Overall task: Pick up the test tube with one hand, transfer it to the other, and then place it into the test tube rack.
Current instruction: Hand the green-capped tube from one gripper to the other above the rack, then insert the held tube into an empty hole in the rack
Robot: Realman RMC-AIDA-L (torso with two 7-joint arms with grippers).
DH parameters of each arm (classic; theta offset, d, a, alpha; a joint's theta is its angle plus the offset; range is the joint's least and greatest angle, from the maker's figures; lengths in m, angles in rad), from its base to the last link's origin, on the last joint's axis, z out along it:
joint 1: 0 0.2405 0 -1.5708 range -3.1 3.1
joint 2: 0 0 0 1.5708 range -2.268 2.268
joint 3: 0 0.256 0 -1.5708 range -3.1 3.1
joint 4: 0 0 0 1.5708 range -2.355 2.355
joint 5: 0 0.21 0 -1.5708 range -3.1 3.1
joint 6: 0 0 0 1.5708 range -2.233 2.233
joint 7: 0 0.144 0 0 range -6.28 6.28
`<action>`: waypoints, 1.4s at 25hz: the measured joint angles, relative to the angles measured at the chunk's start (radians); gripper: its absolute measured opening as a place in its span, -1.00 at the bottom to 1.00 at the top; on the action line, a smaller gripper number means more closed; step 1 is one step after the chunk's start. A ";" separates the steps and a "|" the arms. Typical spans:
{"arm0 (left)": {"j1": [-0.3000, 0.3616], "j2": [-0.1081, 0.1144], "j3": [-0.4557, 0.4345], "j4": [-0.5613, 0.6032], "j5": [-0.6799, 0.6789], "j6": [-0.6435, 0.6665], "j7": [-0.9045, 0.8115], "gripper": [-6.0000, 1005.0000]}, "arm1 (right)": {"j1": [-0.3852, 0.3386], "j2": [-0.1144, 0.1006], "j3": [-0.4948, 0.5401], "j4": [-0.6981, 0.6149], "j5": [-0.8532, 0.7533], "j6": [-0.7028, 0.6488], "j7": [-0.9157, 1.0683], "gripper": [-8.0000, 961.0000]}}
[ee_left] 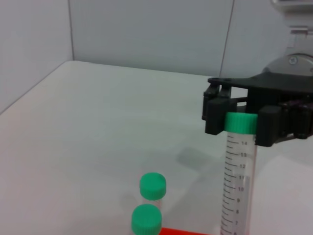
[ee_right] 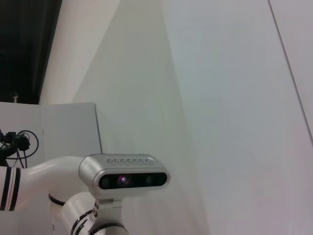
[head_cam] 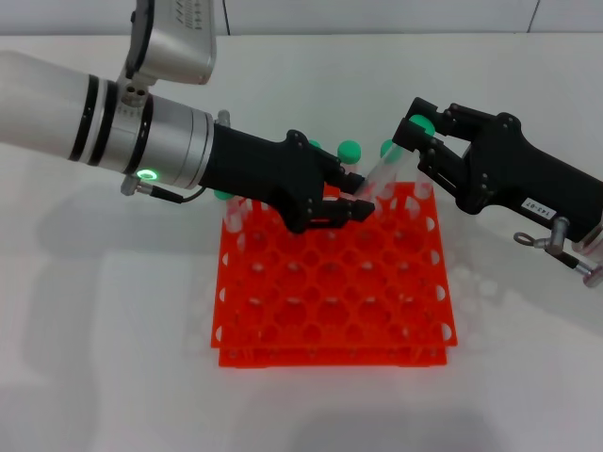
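Observation:
The test tube (head_cam: 386, 169) hangs tilted over the far edge of the orange-red test tube rack (head_cam: 330, 292). My right gripper (head_cam: 421, 132), the one with the white sticker, is shut on its green cap. The left wrist view shows that gripper (ee_left: 240, 122) clamping the cap, with the clear graduated tube (ee_left: 239, 181) running down below it. My left gripper (head_cam: 358, 198), on the arm with the green ring, is shut on the tube's lower end, just above the rack's back rows. The right wrist view shows none of these things.
Other green-capped tubes (head_cam: 350, 149) stand in the rack's far row, partly hidden behind my left gripper. Two of them (ee_left: 152, 186) show in the left wrist view beside a sliver of the rack (ee_left: 181, 231). White table surrounds the rack.

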 joint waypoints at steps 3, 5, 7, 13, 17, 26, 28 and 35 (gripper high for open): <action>-0.001 0.000 0.000 0.000 -0.004 -0.001 -0.009 -0.27 | 0.000 0.000 0.000 0.000 0.000 0.000 0.000 -0.44; -0.001 -0.001 0.000 0.001 -0.009 -0.001 -0.010 -0.27 | 0.001 0.000 0.000 0.000 0.000 0.000 0.001 -0.44; -0.001 -0.001 0.000 0.001 -0.013 -0.001 -0.011 -0.19 | 0.001 0.000 0.000 0.000 0.000 0.000 0.002 -0.44; -0.003 -0.002 0.000 0.005 -0.015 0.005 -0.027 0.28 | -0.001 0.000 0.000 0.000 -0.001 0.000 0.002 -0.43; 0.010 -0.002 0.011 0.050 -0.014 0.019 -0.067 0.60 | -0.003 0.000 0.000 0.000 -0.001 -0.001 0.002 -0.43; 0.142 -0.003 0.088 0.365 -0.013 0.147 -0.249 0.68 | -0.007 0.000 0.000 -0.005 -0.001 -0.002 0.004 -0.42; 0.178 -0.002 0.087 0.450 -0.010 0.180 -0.297 0.68 | -0.009 0.000 0.000 -0.007 -0.001 -0.001 0.006 -0.42; 0.272 0.001 0.077 0.670 0.030 0.217 -0.403 0.67 | -0.031 -0.001 0.000 -0.012 0.002 -0.002 0.007 -0.41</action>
